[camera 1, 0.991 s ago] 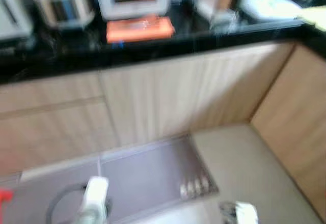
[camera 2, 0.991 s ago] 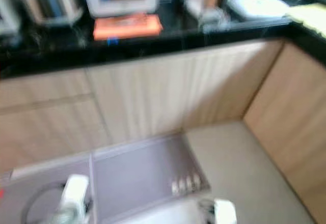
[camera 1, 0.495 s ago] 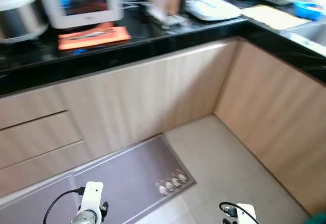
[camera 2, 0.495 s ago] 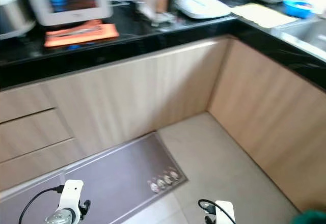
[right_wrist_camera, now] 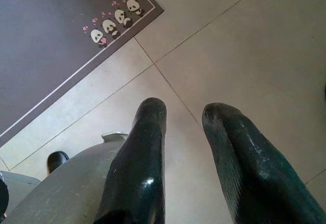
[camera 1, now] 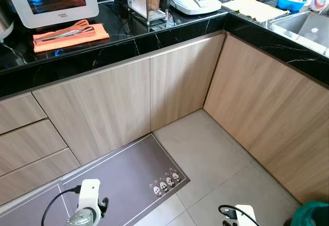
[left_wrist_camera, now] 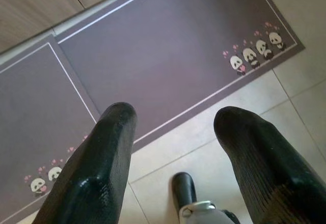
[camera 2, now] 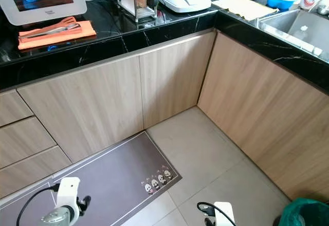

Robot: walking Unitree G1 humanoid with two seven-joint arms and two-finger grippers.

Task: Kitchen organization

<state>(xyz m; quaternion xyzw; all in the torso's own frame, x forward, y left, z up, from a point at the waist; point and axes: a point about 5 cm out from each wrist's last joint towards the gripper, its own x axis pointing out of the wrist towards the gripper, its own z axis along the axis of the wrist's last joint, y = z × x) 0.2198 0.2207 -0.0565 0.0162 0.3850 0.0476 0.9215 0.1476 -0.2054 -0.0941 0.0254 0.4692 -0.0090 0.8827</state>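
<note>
A black counter (camera 1: 169, 33) runs along the back and turns down the right side over light wooden cabinets. On it lie metal tongs (camera 1: 64, 31) on an orange cloth (camera 1: 72, 38), before a white oven (camera 1: 51, 0). Further right stand a wire rack (camera 1: 146, 0) and a white appliance (camera 1: 194, 1). Both arms hang low. My left gripper (left_wrist_camera: 175, 117) is open over a purple panda mat (left_wrist_camera: 163, 56), holding nothing. My right gripper (right_wrist_camera: 184, 109) is open above the beige floor tiles (right_wrist_camera: 244, 56), also holding nothing.
A yellow cloth (camera 1: 257, 7), a blue bowl (camera 1: 290, 1) and a steel sink (camera 1: 308, 28) are on the right counter. Drawers (camera 1: 31, 144) are at the left. A teal object (camera 1: 312, 213) sits on the floor at the lower right. Open tile floor (camera 1: 216, 154) lies in the corner.
The view has swung to the right and sharpened, bringing more of the right counter and the sink into sight. Both arms still hang low as before.
</note>
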